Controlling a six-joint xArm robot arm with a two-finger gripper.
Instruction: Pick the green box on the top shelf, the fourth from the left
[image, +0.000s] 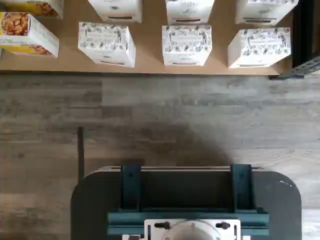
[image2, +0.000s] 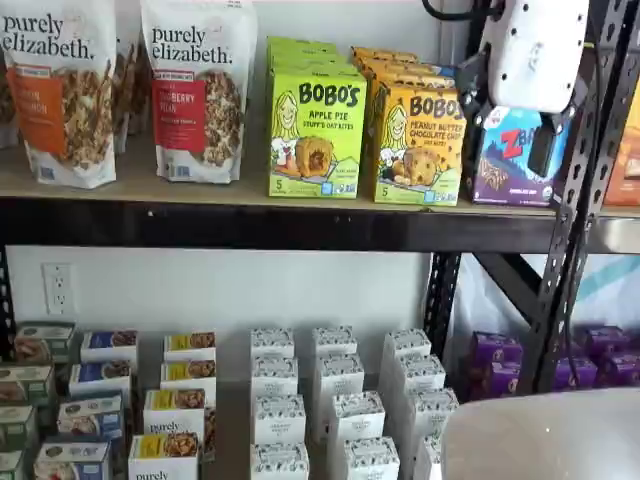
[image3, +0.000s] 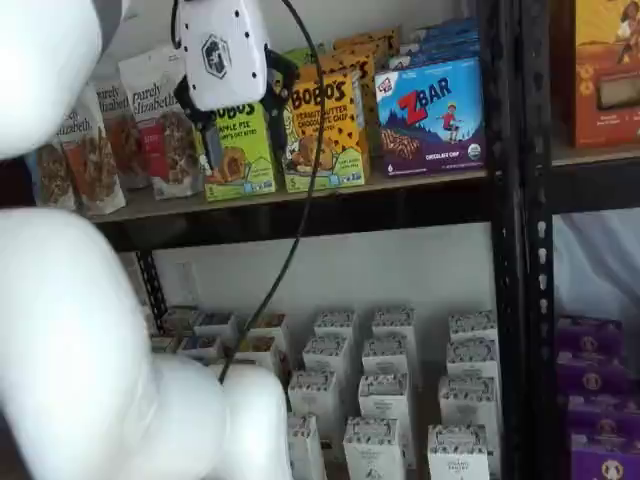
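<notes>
— Black metal racking against a pale wall, is that the setting?

— Yes. In both shelf views the long light-tan wooden top shelf (image2: 230, 190) sits on a thick black front beam, and lower down small white patterned cartons (image2: 277, 415) stand in rows on a tan surface. The wrist view looks straight down on those cartons and on grey wood-look flooring.

— Where is the arm?

— Raised in front of the top shelf. Its white gripper (image2: 540, 150) body hangs from the upper edge of a shelf view, before the blue ZBar box (image2: 505, 160). In a shelf view the big white arm links fill the near left, with a black cable trailing down.

— What is hard to read?

— The gripper's black fingers (image3: 205, 135) are partly cut off by its own body and merge with the boxes behind. The fingers seem spread to either side of the white body, so the gripper looks open and holds nothing.

— And the target?

— The lime-green upright Bobo's Apple Pie carton (image2: 316, 125) stands on the top shelf, just beside the yellow-orange Bobo's Peanut Butter carton (image2: 418, 140), right of the Purely Elizabeth granola bags (image2: 195, 90). The gripper partly covers it in one shelf view, without visible contact.
</notes>
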